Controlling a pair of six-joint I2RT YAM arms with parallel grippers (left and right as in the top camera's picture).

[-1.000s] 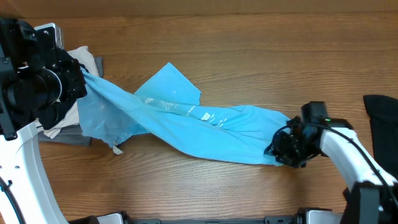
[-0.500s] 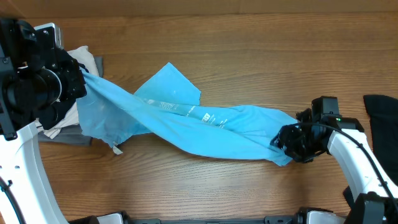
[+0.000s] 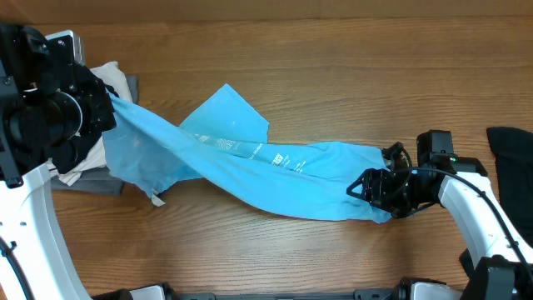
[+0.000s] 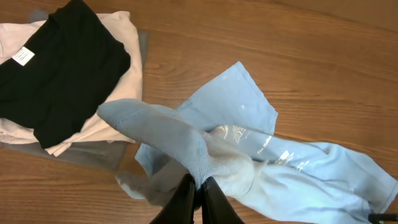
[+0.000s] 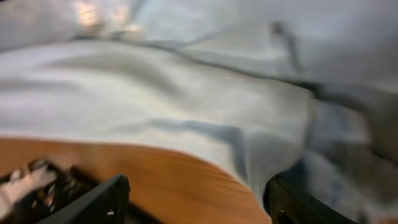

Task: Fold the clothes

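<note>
1. Sky-blue T-shirt [image 3: 250,167]. Lies stretched and loosely twisted across the middle of the table [image 3: 350,67], running from the upper left down to the lower right. One flat corner sticks out toward the far edge of the table. White lettering [image 3: 250,148] runs along the middle of the cloth. The left end is lifted off the wood; the right end lies on it.

2. Left gripper [image 4: 196,196]. Jaws together, clamped on a bunched fold at the left end of the T-shirt. In the wrist view the cloth rises from between them and drapes away.

3. Right gripper [image 3: 365,185]. At the right end of the T-shirt, low over the table. In its wrist view the jaws stand wide apart, with bare wood between them and the blurred hem of the cloth just ahead. No cloth is pinched there.

4. Stack at the left edge of the table, beside the left arm: black garment [image 4: 62,74] on top, bearing a small white label [image 4: 23,55]; white garment [image 4: 121,37] under it; grey garment [image 4: 93,152] at the bottom, flat on the wood. The lifted end of the T-shirt hangs just beside this stack.

5. Second black garment [image 3: 510,154]. At the right edge of the overhead view, apart from the T-shirt and partly cut off by the frame.
</note>
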